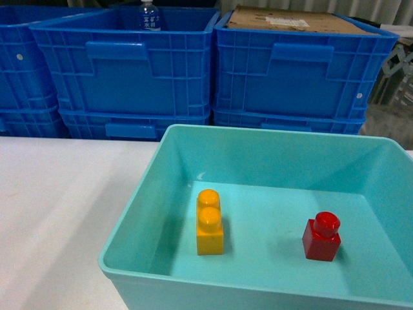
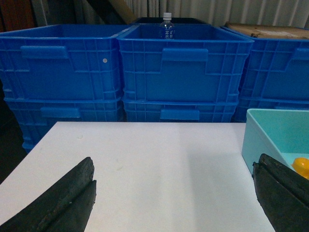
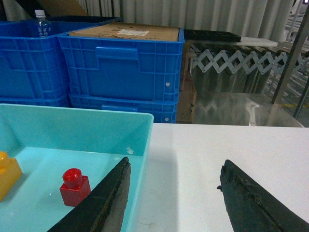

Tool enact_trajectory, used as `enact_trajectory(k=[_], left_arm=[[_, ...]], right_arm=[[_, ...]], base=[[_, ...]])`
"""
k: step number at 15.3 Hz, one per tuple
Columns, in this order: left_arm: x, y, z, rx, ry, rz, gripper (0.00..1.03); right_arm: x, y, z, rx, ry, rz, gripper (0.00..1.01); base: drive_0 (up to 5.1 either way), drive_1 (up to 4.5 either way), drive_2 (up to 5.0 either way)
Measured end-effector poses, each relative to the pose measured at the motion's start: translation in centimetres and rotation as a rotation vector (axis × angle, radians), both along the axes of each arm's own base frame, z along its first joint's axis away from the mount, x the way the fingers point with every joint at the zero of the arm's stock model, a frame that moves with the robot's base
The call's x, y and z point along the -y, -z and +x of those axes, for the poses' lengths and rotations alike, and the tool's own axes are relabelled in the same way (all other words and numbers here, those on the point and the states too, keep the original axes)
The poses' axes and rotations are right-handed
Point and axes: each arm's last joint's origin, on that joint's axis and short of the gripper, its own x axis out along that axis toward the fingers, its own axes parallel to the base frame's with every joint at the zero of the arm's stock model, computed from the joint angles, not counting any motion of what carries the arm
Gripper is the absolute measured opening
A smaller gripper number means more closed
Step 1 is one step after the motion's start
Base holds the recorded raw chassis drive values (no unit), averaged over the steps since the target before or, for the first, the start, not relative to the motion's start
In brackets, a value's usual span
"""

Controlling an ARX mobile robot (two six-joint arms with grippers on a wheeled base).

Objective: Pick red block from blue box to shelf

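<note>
The red block [image 1: 321,236] stands upright on the floor of the blue box [image 1: 271,139], toward the right side, stud up. It sits well apart from the yellow-orange brick [image 1: 210,223], which lies further left, and it is clear of the tub's walls.

It looks like a hard, hollow plastic brick — light, stiff, and glossy enough to slip if pinched loosely. The flat side faces below the stud seem the best place to take hold, with the jaws set square across two opposite sides. The round stud is a poor purchase, since its curved surface would likely squirt out.

The right gripper [image 3: 174,203] is spread wide, holding nothing. Its left finger hangs over the tub's right wall, just right of the block, and its other finger is over the white table [image 3: 231,145]. The left gripper [image 2: 174,198] is likewise wide apart and empty, over the table left of the tub.

The steel uprights at the far right of the right wrist view may be the shelf [image 3: 289,63], though too little shows to be sure. Dark blue crates [image 1: 129,71] stack behind the table.
</note>
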Motion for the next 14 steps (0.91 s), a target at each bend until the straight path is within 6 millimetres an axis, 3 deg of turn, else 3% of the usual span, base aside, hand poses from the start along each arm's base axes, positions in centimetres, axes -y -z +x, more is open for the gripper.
enact_trajectory(k=[4, 9, 11, 12, 14], left_arm=[[0.0, 0.0, 0.0, 0.0, 0.0, 0.0, 0.98], [0.0, -0.01, 0.0, 0.0, 0.0, 0.0, 0.98], [0.0, 0.0, 0.0, 0.0, 0.0, 0.0, 0.98], [0.0, 0.0, 0.0, 0.0, 0.0, 0.0, 0.98], [0.0, 0.0, 0.0, 0.0, 0.0, 0.0, 0.98]], right_arm=[[0.0, 0.0, 0.0, 0.0, 0.0, 0.0, 0.6], [0.0, 0.0, 0.0, 0.0, 0.0, 0.0, 0.82], [0.0, 0.0, 0.0, 0.0, 0.0, 0.0, 0.57], [0.0, 0.0, 0.0, 0.0, 0.0, -0.001, 0.61], [0.0, 0.0, 0.0, 0.0, 0.0, -0.001, 0.84]], base=[[0.0, 0.0, 0.0], [0.0, 0.0, 0.0], [0.0, 0.0, 0.0], [0.0, 0.0, 0.0], [0.0, 0.0, 0.0]])
